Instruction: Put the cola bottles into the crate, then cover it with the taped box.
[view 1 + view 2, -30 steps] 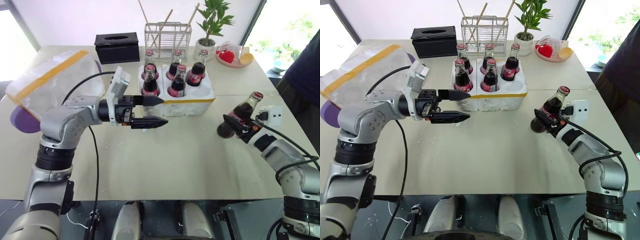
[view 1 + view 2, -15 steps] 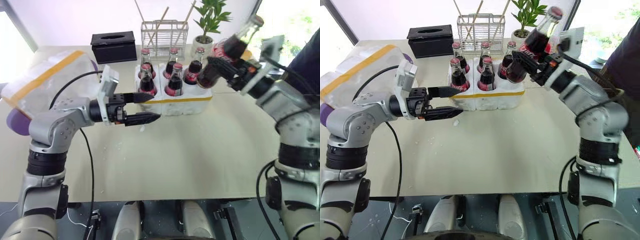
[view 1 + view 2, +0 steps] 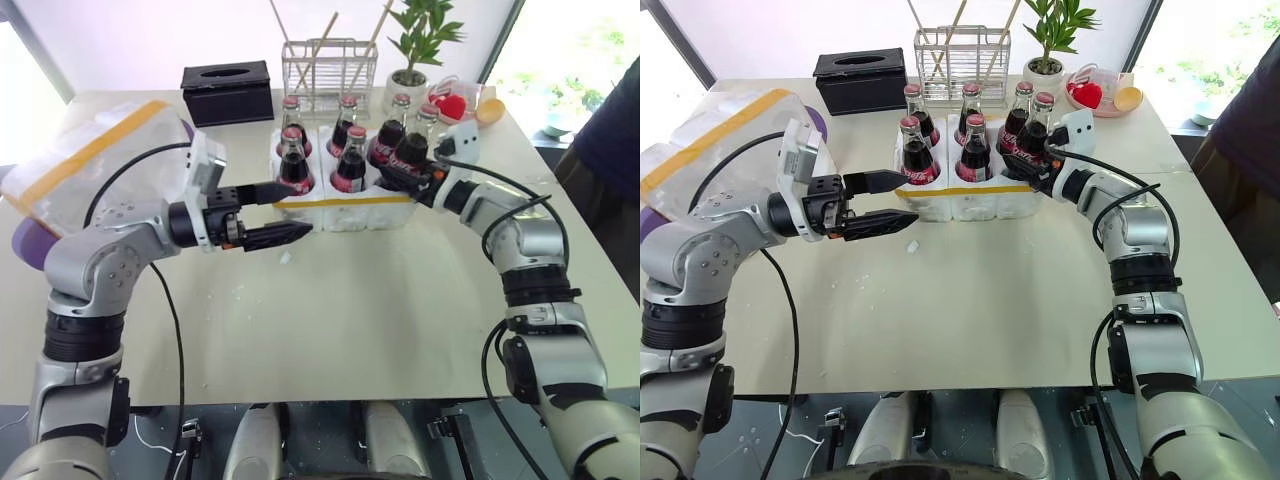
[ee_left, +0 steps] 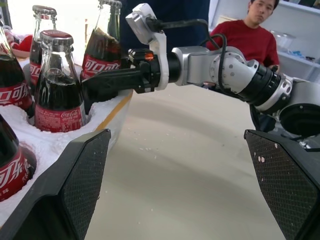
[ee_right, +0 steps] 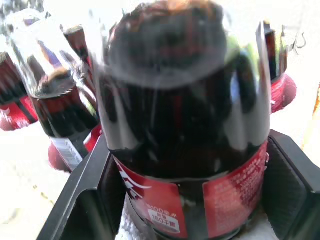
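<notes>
Several cola bottles stand in the wells of the white crate [image 3: 372, 215], which has a yellow tape band. My right gripper [image 3: 396, 172] reaches level to the front right well. The cola bottle [image 5: 187, 150] there leans a little, not yet fully down in the styrofoam, still gripped between that gripper's fingers [image 5: 82, 200]. My left gripper [image 3: 298, 212] hangs open and empty in front of the crate's left half, pointing right. The taped box [image 3: 95, 165], white with a yellow band, lies at the table's left edge.
A black tissue box [image 3: 232, 90], a wire rack with wooden sticks [image 3: 335, 65], a potted plant [image 3: 420, 45] and a pink dish [image 3: 455, 108] line the back. A person [image 3: 610, 130] stands at the right edge. White crumbs dot the table.
My right arm swung its bottle from above the crate's right side down into the front right well, and its fingers still grip the bottle. The left gripper stays open and drifted slightly left.
</notes>
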Robot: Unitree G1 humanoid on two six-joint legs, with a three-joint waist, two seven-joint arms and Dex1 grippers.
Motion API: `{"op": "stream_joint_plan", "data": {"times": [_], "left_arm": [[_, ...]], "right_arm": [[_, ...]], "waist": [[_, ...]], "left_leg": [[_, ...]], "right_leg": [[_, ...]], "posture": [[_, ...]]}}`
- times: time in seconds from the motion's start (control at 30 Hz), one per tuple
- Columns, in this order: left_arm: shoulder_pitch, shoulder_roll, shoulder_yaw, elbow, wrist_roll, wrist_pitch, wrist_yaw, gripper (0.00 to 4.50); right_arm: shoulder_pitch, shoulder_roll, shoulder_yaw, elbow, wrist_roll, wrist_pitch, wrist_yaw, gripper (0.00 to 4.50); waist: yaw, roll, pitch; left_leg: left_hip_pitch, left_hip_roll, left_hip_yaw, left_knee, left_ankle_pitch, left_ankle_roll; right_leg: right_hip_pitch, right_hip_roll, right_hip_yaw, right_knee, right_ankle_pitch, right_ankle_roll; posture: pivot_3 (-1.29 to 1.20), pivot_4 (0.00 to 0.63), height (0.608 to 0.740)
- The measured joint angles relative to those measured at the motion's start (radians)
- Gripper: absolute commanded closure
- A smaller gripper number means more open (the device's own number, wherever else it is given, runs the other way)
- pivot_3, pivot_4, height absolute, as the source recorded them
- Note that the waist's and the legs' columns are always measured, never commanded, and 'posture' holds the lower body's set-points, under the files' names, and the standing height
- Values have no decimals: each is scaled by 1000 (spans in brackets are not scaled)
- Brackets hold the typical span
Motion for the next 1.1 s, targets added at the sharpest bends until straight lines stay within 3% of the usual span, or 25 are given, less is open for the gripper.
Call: {"op": "stream_joint_plan", "data": {"times": [0.17, 0.27, 0.43, 0.57, 0.7, 0.8, 0.87, 0.97, 1.03, 1.1], "left_arm": [[28, 93, 22, -21, -2, 5, -11, 0], [103, 273, 111, -39, -9, 37, -61, 0], [300, 582, 420, -30, -53, 145, -242, 0], [674, 745, 740, 106, 158, 100, -503, 0], [912, 804, 839, 357, 347, -86, -604, 0], [910, 924, 782, 646, 452, -333, -615, 0], [784, 992, 644, 802, 464, -442, -593, 0], [410, 1010, 329, 940, 490, -547, -545, 0], [143, 954, 157, 1000, 582, -590, -550, 0], [-121, 850, -26, 1113, 732, -640, -556, 0]], "right_arm": [[24, -11, 11, -64, -34, 10, 10, 32], [92, -114, -29, -227, 25, 117, 75, 32], [152, -337, -163, -509, 202, 289, 229, 32], [176, -445, -283, -622, 376, 431, 319, 32], [159, -454, -322, -647, 455, 485, 311, 32], [130, -444, -319, -643, 478, 494, 285, 32], [128, -437, -309, -642, 477, 489, 277, 32], [140, -420, -288, -644, 476, 487, 268, 32], [156, -416, -291, -646, 477, 487, 258, 32], [169, -412, -296, -647, 478, 488, 245, 32]], "waist": [[-1, 0, 0], [0, 0, 1], [-5, 0, 2], [-10, 1, 1], [-10, -1, 1], [-2, -2, 1], [2, -1, 0], [1, -1, 0], [3, -1, 0], [9, -2, 0]], "left_leg": [[1, 0, 0, 0, 0, 0], [-1, 1, 0, -2, 0, 0], [-3, 2, 2, -3, 0, -1], [3, 2, 6, -6, 0, -1], [4, 3, 5, -12, 1, -6], [2, 3, 6, -15, 0, -8], [1, 3, 8, -16, 0, -8], [-5, 2, 17, -16, 1, -5], [-9, 1, 19, -14, 1, -3], [-10, 1, 19, -13, 1, -3]], "right_leg": [[-1, 0, 0, 2, -1, -1], [-3, 0, 0, 2, -1, -1], [-7, 0, 0, 2, -4, -5], [-7, -3, 0, 2, -7, -12], [-15, -5, -2, 2, -6, -15], [-18, -9, -4, -1, -6, -16], [-18, -11, -5, -3, -6, -16], [-16, -13, -4, -7, -6, -15], [-18, -12, -4, -7, -5, -14], [-18, -10, -5, -7, 1, -3]], "posture": [[0, 150, 740], [0, 150, 740], [0, 150, 740], [0, 150, 740], [0, 150, 740], [0, 150, 740], [0, 150, 740], [0, 150, 740], [0, 150, 740], [0, 150, 740]]}}
